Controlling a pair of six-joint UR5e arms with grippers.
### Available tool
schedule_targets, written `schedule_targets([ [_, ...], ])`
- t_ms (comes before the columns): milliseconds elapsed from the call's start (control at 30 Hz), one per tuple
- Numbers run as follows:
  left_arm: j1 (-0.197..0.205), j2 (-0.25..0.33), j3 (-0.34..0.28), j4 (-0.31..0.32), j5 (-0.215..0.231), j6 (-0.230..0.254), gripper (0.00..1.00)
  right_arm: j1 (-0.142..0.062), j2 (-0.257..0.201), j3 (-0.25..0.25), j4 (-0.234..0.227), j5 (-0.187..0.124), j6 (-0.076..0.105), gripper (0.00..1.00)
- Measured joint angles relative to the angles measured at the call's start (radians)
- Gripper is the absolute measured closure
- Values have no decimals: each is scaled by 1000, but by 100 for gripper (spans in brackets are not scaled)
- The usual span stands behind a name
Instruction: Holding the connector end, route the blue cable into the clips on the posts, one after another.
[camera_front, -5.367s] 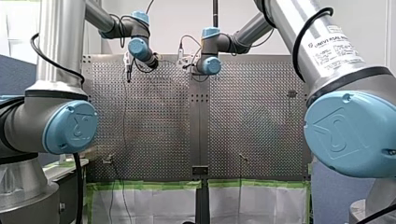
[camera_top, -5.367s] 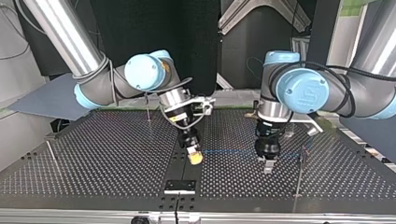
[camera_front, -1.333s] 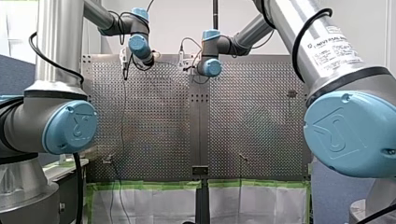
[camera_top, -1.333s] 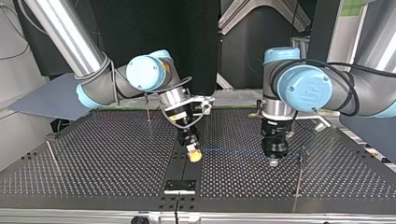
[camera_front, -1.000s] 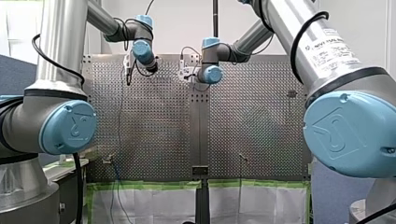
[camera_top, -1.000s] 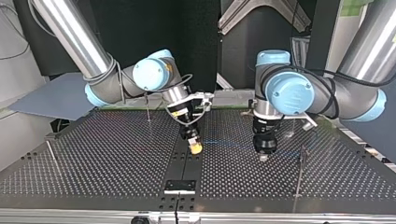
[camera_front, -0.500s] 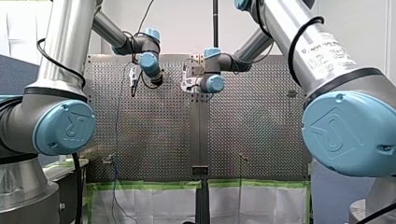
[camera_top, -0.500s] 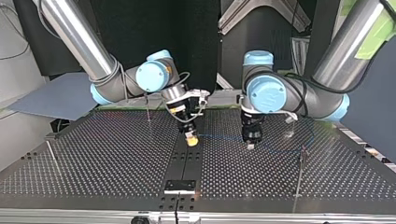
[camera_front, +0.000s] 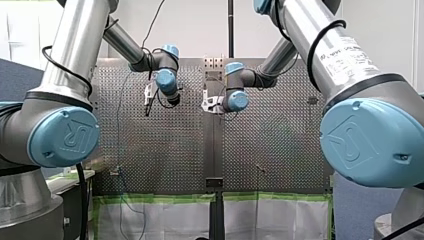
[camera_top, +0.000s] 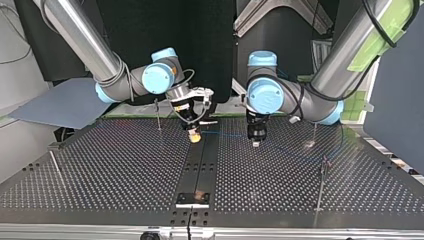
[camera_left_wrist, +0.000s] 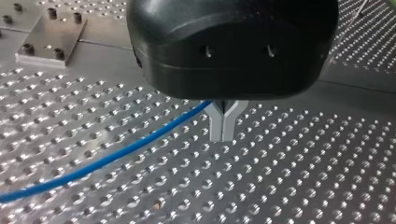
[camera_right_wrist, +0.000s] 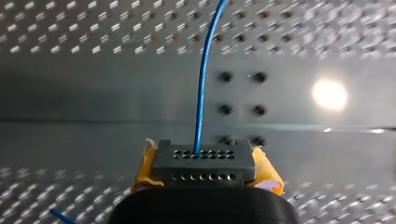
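My right gripper (camera_top: 194, 136) hangs over the far end of the table's smooth centre strip (camera_top: 201, 162), its yellow pads (camera_right_wrist: 268, 173) clamped on the black connector (camera_right_wrist: 204, 161). The blue cable (camera_right_wrist: 202, 88) leaves the connector's holed face and runs across the strip. Just off the strip, at the top view's right, my left gripper (camera_left_wrist: 222, 126) has its metal fingers (camera_left_wrist: 215, 125) closed tip to tip, with the cable caught in the fork above the tips.
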Motion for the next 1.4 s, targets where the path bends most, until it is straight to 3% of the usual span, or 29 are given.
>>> schedule_targets([
  [233,-24,-1,-34,35,-6,0,100,-13,2,57,-19,9,-15,100],
  [567,-70,-52,-90,87,-31,-2,100,-30,4,128,-54,20,-17,100],
  [1000,-190,-172,-115,200,-137,-61,100,-43,8,226,-138,37,-19,100],
  [1200,-238,-185,-136,254,-149,-71,100,-50,48,252,-151,44,-35,100],
  [1400,-249,-189,-180,312,-153,-73,100,-57,100,271,-179,52,-39,100],
])
